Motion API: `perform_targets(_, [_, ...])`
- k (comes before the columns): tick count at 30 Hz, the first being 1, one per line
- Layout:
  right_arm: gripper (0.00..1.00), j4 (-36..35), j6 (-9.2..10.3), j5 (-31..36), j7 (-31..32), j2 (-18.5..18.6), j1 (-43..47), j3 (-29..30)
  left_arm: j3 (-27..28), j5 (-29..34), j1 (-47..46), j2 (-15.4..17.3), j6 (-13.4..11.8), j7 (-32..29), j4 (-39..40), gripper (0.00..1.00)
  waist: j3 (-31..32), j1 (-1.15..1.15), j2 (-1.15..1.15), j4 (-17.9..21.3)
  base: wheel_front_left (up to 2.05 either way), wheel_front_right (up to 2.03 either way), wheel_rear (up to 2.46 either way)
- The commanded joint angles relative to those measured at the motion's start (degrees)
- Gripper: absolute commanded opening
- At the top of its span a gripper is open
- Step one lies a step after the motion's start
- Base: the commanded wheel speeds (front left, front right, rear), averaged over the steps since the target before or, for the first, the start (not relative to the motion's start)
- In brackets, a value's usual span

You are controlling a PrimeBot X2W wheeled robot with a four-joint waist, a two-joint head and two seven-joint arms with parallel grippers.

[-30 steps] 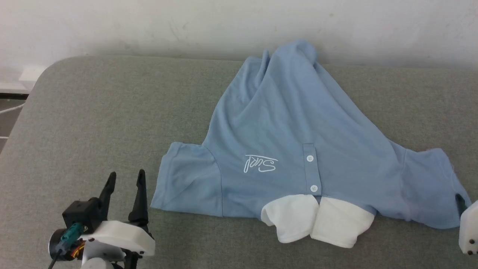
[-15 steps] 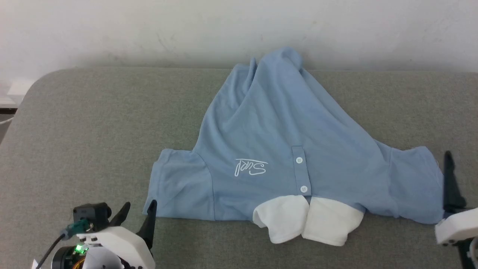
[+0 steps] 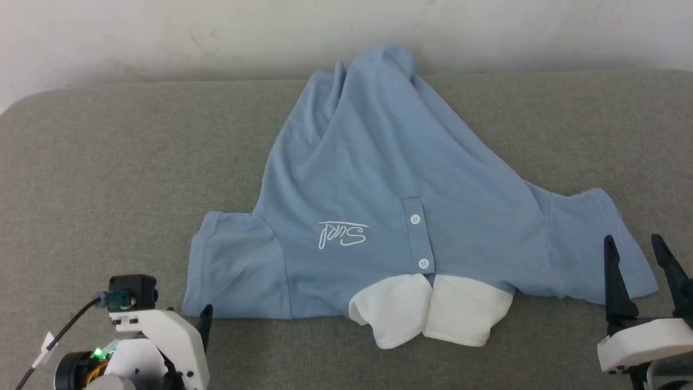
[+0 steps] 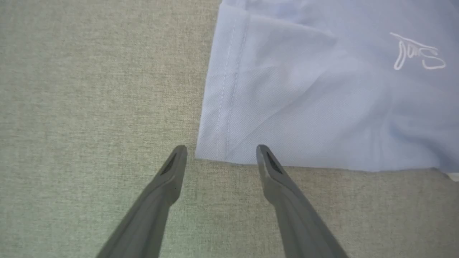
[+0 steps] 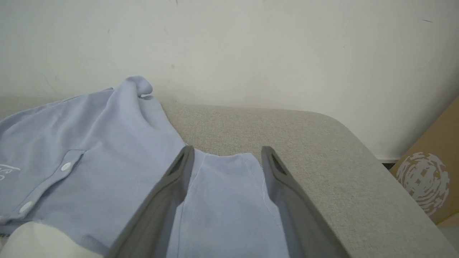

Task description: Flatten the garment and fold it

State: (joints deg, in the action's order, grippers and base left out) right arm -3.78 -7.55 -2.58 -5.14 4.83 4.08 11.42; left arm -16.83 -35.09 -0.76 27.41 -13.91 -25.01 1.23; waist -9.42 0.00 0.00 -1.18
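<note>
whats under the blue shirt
The garment lies on a grey fabric surface, which shows around its sides. Its white collar rests on that same surface at the near edge. The patch directly beneath the cloth is covered, so anything there cannot be seen.

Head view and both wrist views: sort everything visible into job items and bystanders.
Job: garment, left claw, right claw.
Just there: grey padded surface, white wall, cardboard box.
</note>
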Motion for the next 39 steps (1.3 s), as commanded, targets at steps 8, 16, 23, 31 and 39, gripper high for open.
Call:
perform_targets(8, [1.0, 1.0, 0.06, 1.1, -0.7, -0.6, -2.0, 0.0, -1.5, 0.7, -3.0, 0.2, -0.9, -3.4, -7.7, 1.0, -2.6, 0.0, 0.0, 2.0, 0.0, 0.0, 0.0])
perform_targets(16, [1.0, 2.0, 0.06, 2.1, 1.3, -0.5, -1.8, 1.6, -2.4, -2.2, -1.9, -1.3, 1.7, -4.1, -8.8, 0.0, -1.8, 0.0, 0.0, 2.0, 0.0, 0.0, 0.0])
perform_targets(23, [1.0, 4.2, 0.06, 1.2, 11.8, 1.5, 0.1, 4.8, 1.9, -0.4, -1.1, -2.8, -1.0, 7.6, -4.0, 0.0, 0.1, 0.0, 0.0, -0.3, 0.0, 0.0, 0.0])
perform_targets(31, [1.0, 6.0, 0.06, -1.7, 29.0, 6.0, -0.3, 8.1, 3.0, 0.7, 0.2, -1.8, -2.7, 9.2, 5.3, 0.0, -0.8, 0.0, 0.0, -2.7, 0.0, 0.0, 0.0])
perform_targets(39, [1.0, 9.6, 0.06, -5.2, 36.6, 9.9, -4.2, 7.8, 1.7, 1.9, 0.2, -1.0, -3.7, 7.2, 11.3, 0.0, -2.5, 0.0, 0.0, -4.1, 0.0, 0.0, 0.0])
